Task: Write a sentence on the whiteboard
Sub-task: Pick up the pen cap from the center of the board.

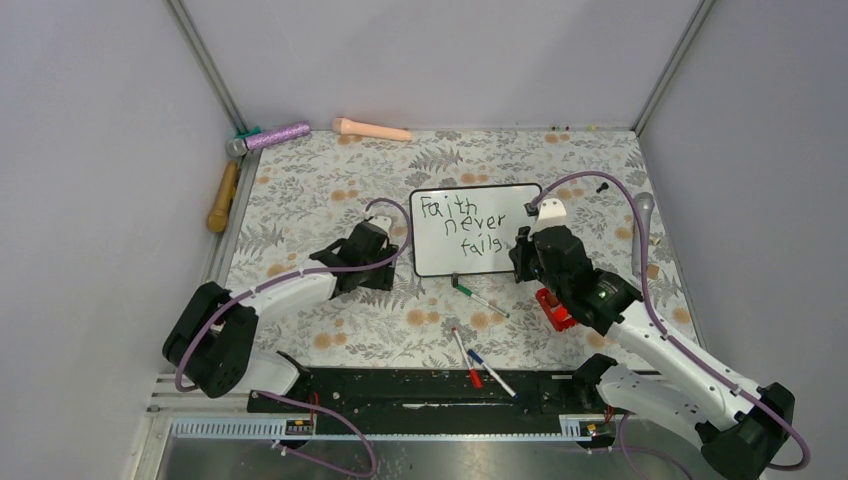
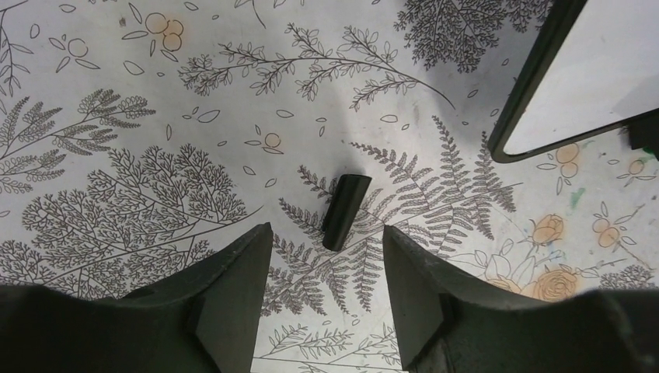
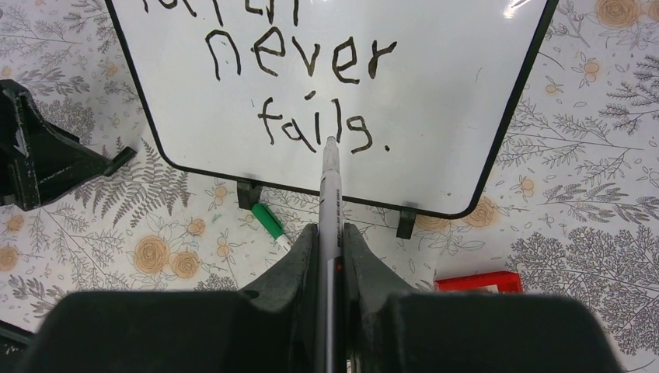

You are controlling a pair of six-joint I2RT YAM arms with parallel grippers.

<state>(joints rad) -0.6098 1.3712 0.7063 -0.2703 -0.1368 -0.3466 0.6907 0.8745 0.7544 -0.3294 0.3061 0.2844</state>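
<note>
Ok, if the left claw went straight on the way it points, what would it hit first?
Probably the small black cap lying on the mat, right ahead of the open left claw. Depth is unclear, so it could touch the mat first.

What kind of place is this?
Likely a robot test cell: plain grey walls box in a floral-covered table, the left arm and right arm are mounted at its near edge, with a whiteboard and markers.

Plain grey walls [image 1: 90,150] enclose a table [image 1: 300,190] covered in floral-print cloth.
</note>
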